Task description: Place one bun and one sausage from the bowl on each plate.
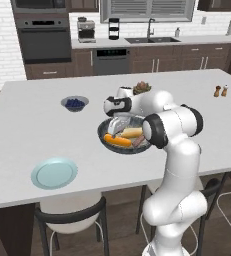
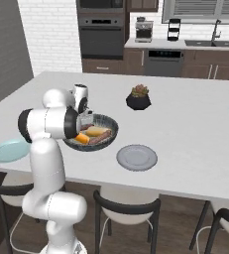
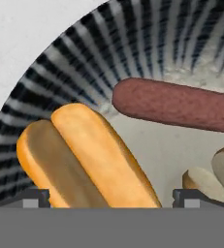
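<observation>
The dark ribbed bowl [image 1: 103, 131] [image 2: 111, 123] [image 3: 60, 53] sits mid-counter. Inside lie an orange-golden bun [image 1: 117, 140] [image 2: 83, 138] [image 3: 84, 155], a pale yellow bun [image 1: 132, 132] [image 2: 96, 131] [image 3: 215, 179] and two reddish-brown sausages [image 1: 140, 143] [image 2: 100, 138] [image 3: 176, 104]. My gripper [image 1: 116, 127] [image 2: 86, 120] [image 3: 111, 198] hangs open just over the bowl, jaws wide on either side of the orange bun, which they do not touch. A pale blue-green plate [image 1: 54, 173] [image 2: 9, 150] lies near the front edge to the left. To the bowl's right lies a grey plate [image 2: 137, 157]. Both plates are bare.
A small blueberry bowl [image 1: 75, 103] stands behind and left of the big bowl. A black plant pot [image 1: 142, 88] [image 2: 138, 99] stands behind the big bowl. Salt and pepper shakers [image 1: 220, 91] stand far right. Stools line the counter's front edge.
</observation>
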